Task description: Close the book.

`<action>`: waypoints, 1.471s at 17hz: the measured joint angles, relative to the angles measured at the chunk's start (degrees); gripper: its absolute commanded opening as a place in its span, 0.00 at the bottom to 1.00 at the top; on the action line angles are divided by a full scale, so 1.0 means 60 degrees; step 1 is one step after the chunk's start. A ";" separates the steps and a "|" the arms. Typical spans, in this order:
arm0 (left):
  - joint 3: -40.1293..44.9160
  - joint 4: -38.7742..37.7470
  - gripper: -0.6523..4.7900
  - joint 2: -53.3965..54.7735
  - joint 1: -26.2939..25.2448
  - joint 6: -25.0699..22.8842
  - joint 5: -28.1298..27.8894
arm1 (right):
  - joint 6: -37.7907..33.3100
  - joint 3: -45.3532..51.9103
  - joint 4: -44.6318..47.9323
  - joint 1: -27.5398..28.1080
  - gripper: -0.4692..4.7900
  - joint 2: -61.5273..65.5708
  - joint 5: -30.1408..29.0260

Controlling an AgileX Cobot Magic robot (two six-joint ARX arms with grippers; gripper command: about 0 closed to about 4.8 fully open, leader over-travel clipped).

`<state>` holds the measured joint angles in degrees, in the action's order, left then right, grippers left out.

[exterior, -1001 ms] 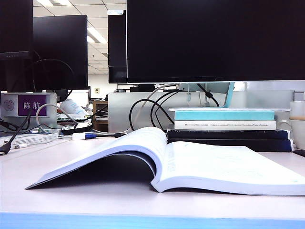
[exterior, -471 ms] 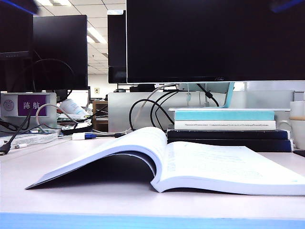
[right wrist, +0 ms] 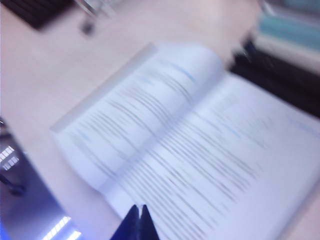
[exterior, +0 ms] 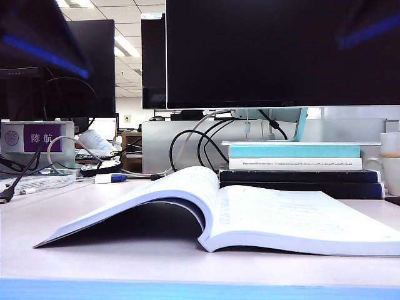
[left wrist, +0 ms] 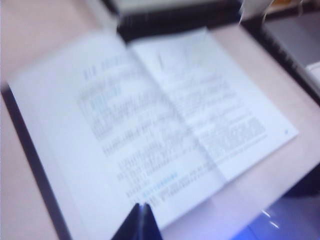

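The book [exterior: 250,212] lies open on the pale desk, white text pages up, its left half arching above the dark cover edge. Both wrist views look down on it from well above: the book [left wrist: 150,120] in the left one, the book [right wrist: 200,145] in the right one, both blurred. My left gripper [left wrist: 141,206] is shut with nothing in it, high over the page. My right gripper [right wrist: 138,207] is likewise shut and empty above the pages. In the exterior view the arms show only as dark blurs with blue streaks, the left arm [exterior: 44,44] and the right arm [exterior: 369,28].
A stack of teal, white and navy books [exterior: 294,165] stands right behind the open book. A large black monitor [exterior: 281,53] fills the back, with cables [exterior: 194,147] under it. A white mug [exterior: 390,162] is at the far right, a name plate [exterior: 37,137] at the left.
Both arms have come down into the top corners of the exterior view, growing from faint streaks to large blurs. The book has not moved.
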<state>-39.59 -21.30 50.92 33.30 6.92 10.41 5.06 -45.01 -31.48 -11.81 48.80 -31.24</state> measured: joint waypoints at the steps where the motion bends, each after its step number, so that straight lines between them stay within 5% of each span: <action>1: 0.0000 -0.0069 0.11 0.0171 0.0000 0.0175 0.0138 | 0.0084 0.0011 -0.0033 -0.0015 0.09 0.0200 0.0106; 4: 0.0000 -0.0178 0.11 0.0739 0.0168 0.0834 0.0149 | 0.0149 0.0015 -0.0044 -0.0025 0.09 0.0648 0.0164; 7: 0.0251 -0.0080 0.11 0.0943 0.0776 0.0998 -0.0918 | 0.0164 0.0015 -0.0025 -0.0233 0.09 0.0987 0.0452; 10: 0.1923 0.1013 0.11 0.1053 0.2590 0.2426 -0.2280 | 0.0171 0.0066 0.0193 -0.0459 0.09 0.1053 0.0725; 11: 0.2116 0.2812 0.11 0.1457 0.4182 0.3544 -0.3636 | 0.0084 0.0189 0.0346 -0.0488 0.09 0.1056 0.0743; 13: 0.2135 0.3271 0.11 0.2484 0.4575 0.3840 -0.3803 | -0.0164 0.0189 0.0415 -0.0532 0.09 0.1056 0.0710; 23: 0.2135 0.5533 0.11 0.4798 0.4521 0.3712 -0.4936 | -0.0331 0.0189 0.0335 -0.1749 0.09 0.1056 0.0747; 25: 0.2135 0.5559 0.11 0.4794 0.3901 0.3595 -0.5184 | -0.0361 0.0189 0.0284 -0.1745 0.09 0.1056 0.0754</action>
<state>-26.79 12.05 79.68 56.71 28.49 -20.69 2.90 -43.88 -29.78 -22.28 55.13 -26.72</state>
